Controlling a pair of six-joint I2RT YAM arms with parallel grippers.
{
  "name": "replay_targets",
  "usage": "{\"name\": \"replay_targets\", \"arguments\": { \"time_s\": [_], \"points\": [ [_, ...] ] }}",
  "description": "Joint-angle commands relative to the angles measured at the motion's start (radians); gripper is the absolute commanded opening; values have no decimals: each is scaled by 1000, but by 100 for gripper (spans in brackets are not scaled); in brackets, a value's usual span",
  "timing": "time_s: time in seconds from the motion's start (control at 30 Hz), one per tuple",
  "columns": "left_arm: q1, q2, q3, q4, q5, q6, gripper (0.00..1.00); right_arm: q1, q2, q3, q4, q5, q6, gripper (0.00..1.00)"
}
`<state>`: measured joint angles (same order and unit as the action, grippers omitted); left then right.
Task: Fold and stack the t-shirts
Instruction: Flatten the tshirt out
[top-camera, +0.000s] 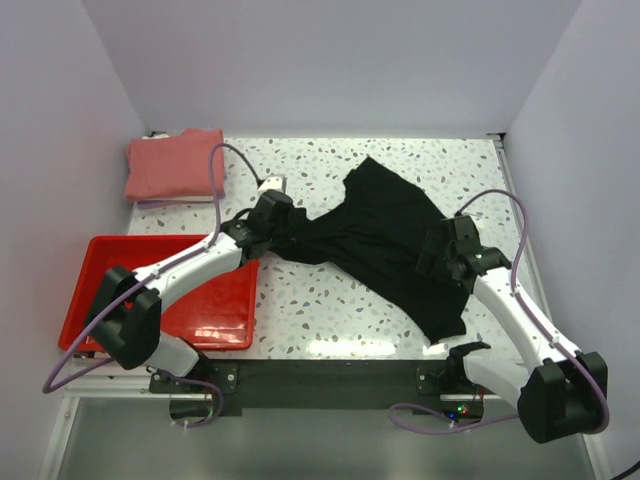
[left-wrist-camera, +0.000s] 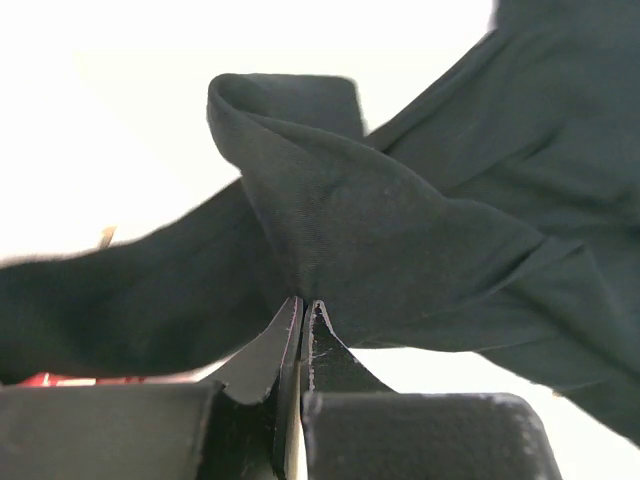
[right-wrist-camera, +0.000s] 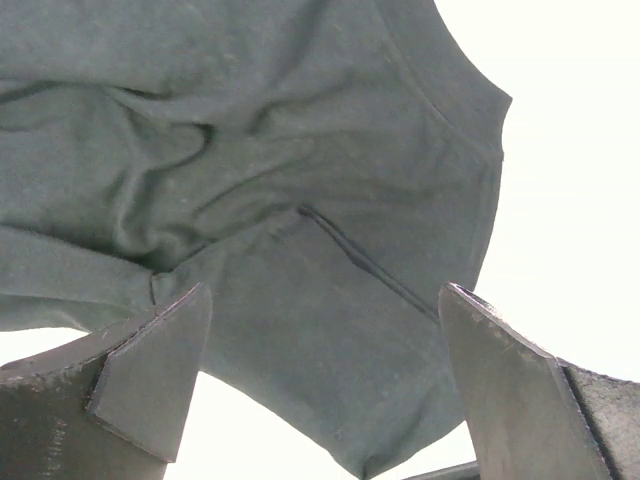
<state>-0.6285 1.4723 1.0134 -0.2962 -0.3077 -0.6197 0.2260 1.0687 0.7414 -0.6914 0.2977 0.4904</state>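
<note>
You're pinching the unfolded black shirt (top-camera: 390, 235) with the left gripper (left-wrist-camera: 303, 306), right gripper (right-wrist-camera: 325, 300) gaping, pink shirt (top-camera: 173, 165) lying folded at the table (top-camera: 330, 300)'s far-left corner.

We see bright overhead light, glare on the table (top-camera: 320, 300), and wrist views blown white around the black t-shirt (left-wrist-camera: 420, 230).
</note>
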Motion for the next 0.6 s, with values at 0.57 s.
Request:
{"name": "replay_targets", "arguments": {
  "time_s": [0.57],
  "points": [
    [7, -228, -217, 86, 10, -29, 0, -54, 17, -62, 15, 8, 229, 97]
  ]
}}
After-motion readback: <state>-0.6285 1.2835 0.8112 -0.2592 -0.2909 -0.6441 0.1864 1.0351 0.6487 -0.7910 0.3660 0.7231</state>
